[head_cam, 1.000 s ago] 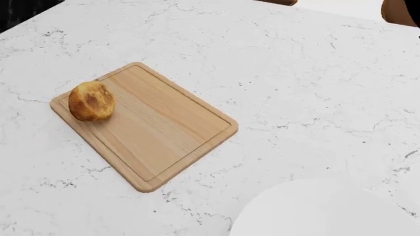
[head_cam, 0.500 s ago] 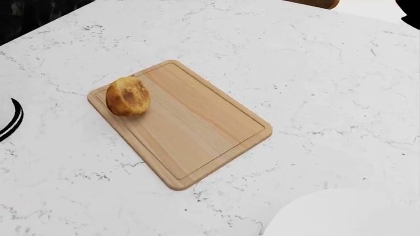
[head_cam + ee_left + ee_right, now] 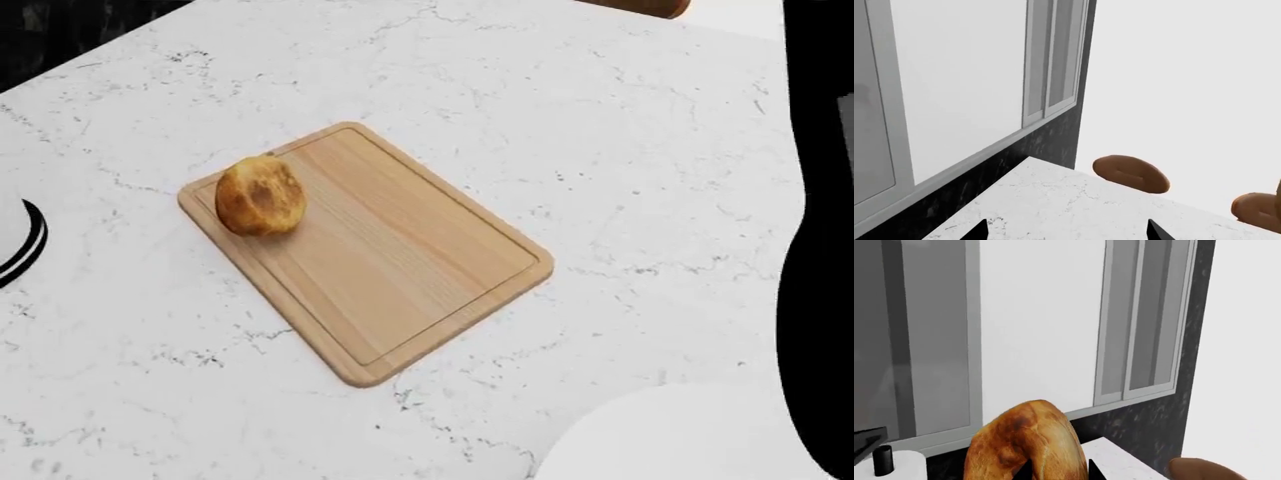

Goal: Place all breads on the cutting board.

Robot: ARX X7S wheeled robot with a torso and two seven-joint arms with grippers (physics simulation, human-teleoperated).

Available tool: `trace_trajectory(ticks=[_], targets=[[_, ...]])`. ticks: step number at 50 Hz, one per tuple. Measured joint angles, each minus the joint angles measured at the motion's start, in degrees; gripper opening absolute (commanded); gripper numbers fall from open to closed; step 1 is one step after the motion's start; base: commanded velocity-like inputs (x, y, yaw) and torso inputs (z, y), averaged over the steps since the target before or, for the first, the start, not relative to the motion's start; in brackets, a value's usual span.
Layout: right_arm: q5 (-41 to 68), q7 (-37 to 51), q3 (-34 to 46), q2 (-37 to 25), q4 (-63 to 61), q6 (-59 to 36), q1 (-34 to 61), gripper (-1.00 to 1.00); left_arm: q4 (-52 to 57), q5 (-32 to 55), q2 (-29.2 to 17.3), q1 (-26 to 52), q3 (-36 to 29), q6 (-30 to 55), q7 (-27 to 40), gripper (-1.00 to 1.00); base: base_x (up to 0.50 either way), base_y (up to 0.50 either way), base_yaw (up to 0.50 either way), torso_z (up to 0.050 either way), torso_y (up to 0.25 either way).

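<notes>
A light wooden cutting board (image 3: 366,250) lies at an angle on the white marbled table (image 3: 641,180), left of the middle of the head view. One bread (image 3: 260,196), round and golden-brown, sits on the board's upper-left corner, just inside the rim groove. A dark arm (image 3: 817,250) runs down the right edge of that frame. At the lower right, part of a round white plate (image 3: 667,440) shows, and a sliver of another white plate (image 3: 19,240) shows at the left edge.

In the right wrist view, the second bread (image 3: 1024,442) fills the lower middle of the frame, with the dark tips of the right fingers (image 3: 1057,472) showing against its lower edge; they appear to be clamped on it, lifted clear of the table.

In the left wrist view, the left fingers (image 3: 979,232) stand spread apart at the bottom of the frame, nothing between them, above the table's far corner. Two brown rounded chair backs (image 3: 1131,173) stand beyond the table edge.
</notes>
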State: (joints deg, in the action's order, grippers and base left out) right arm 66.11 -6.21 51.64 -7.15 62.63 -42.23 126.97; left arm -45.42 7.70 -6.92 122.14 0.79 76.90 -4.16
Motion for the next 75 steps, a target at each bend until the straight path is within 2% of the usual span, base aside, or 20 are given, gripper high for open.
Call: trace_trajectory(ticks=[13, 35, 48, 61, 69, 75], targets=[[-14.78, -6.17, -9.34, 5.21, 9.1, -0.87, 5.77, -1.0, 2.29, 0.71, -0.49, -0.78, -0.15, 1.01, -0.19, 1.0, 0.0, 0.0, 0.0, 0.0, 0.0], [-18.2, -8.39, -11.4, 6.96, 11.62, -0.36, 7.73, -1.0, 4.29, 1.53, -0.94, -0.76, -0.65, 2.18, -0.09, 1.0, 0.0, 0.0, 0.0, 0.0, -0.138], [-11.29, -7.3, -6.09, 7.09, 12.37, 0.09, 7.76, -1.0, 5.03, 1.85, -1.16, 0.62, -1.33, 2.68, -0.03, 1.0, 0.0, 0.0, 0.0, 0.0, -0.142], [2.73, -4.2, 2.86, 7.15, 12.37, 1.95, 4.96, -1.0, 8.1, 2.42, -1.68, 0.11, -0.68, 4.17, 0.62, 1.0, 0.0, 0.0, 0.0, 0.0, 0.0], [6.77, -0.76, 2.42, 7.15, 12.37, 3.65, 0.02, -1.0, 11.01, 2.9, -2.36, -1.29, -0.57, 5.47, 0.71, 1.0, 0.0, 0.0, 0.0, 0.0, 0.0], [6.11, 1.6, -2.27, 7.15, 12.37, 5.25, -4.54, -1.0, 12.96, 3.23, -2.86, -2.49, -0.57, 6.3, 0.78, 1.0, 0.0, 0.0, 0.0, 0.0, 0.0]])
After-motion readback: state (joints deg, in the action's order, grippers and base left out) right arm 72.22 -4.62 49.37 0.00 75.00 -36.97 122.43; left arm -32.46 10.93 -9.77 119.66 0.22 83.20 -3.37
